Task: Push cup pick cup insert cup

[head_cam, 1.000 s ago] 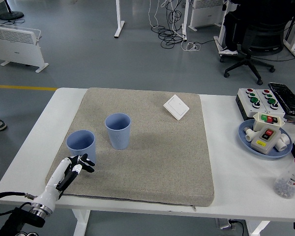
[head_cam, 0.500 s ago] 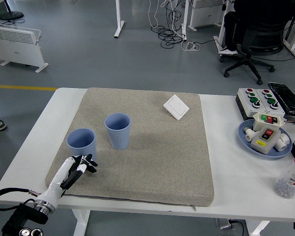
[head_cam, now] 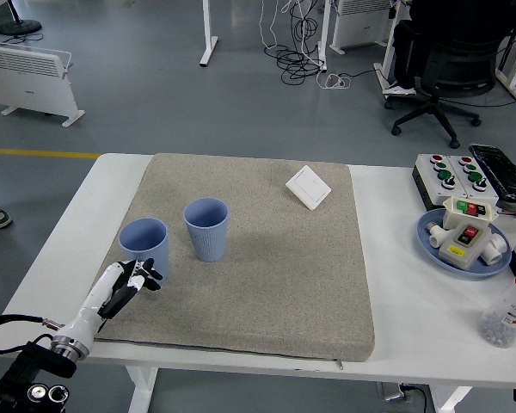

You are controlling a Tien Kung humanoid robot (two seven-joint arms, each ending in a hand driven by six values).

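Two light blue ribbed cups stand upright and open-topped on a grey mat [head_cam: 267,258] that covers most of the white table [head_cam: 413,318]. The left cup [head_cam: 144,247] sits near the mat's left edge; the right cup [head_cam: 206,228] stands just beside it, a little farther from the robot, with a narrow gap between them. Neither cup shows anything inside. The left hand [head_cam: 136,279] reaches in from the lower left corner on a slim white forearm, and its dark fingers [head_cam: 149,277] lie right at the near base of the left cup, seemingly touching its lower wall. The fingers are loosely spread rather than wrapped around the cup, and they hold nothing. The right cup is clear of the hand. Farther back on the mat lies a white wall switch plate [head_cam: 309,187], set at an angle. To the right, off the mat, a blue plate [head_cam: 430,242] holds a yellow-and-white push-button box and some small white parts. Behind it sits a white control box [head_cam: 451,177] with red and green buttons. At the right edge stands a clear bottle [head_cam: 505,320] with a red cap, holding small dark pieces.
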